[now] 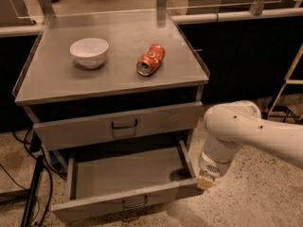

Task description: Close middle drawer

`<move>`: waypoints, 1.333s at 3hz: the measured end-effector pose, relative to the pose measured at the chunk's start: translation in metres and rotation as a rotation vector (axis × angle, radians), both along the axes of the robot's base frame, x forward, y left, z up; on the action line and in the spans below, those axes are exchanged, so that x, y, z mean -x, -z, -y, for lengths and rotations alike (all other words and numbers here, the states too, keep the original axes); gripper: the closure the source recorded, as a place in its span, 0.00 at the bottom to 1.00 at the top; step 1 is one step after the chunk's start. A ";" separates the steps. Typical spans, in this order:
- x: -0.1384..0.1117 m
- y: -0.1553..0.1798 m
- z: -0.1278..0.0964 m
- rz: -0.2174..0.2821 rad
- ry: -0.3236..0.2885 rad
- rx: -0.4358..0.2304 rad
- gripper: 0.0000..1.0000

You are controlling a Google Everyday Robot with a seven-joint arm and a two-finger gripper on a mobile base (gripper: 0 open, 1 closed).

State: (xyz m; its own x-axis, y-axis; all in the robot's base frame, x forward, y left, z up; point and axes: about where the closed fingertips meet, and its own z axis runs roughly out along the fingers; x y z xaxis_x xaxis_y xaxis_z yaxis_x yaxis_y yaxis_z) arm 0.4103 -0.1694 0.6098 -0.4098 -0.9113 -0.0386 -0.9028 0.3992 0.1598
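- Camera view: the wide, shallow grey metal middle drawer (pixel 94 206) stands pulled well out beneath the taller grey drawer front (pixel 161 121).
- The white arm's gripper (pixel 206 181) sits at the middle drawer's right front corner; I cannot tell whether it is open or closed.
- Risk: pushing at that corner may skew and jam the drawer, or the gripper may slip off sideways.

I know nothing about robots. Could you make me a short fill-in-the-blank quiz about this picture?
1. The gripper is by a front corner of the middle drawer, which stands ____.
2. The orange can lies on its ____.
3. The bowl beside it is ____.

Missing words: open; side; white.
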 end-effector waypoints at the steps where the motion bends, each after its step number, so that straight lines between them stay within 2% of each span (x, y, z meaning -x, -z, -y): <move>1: 0.000 0.001 0.000 -0.003 0.000 -0.001 1.00; 3: 0.024 0.085 0.001 -0.149 0.028 -0.006 1.00; 4: 0.020 0.117 -0.003 -0.191 0.036 -0.013 1.00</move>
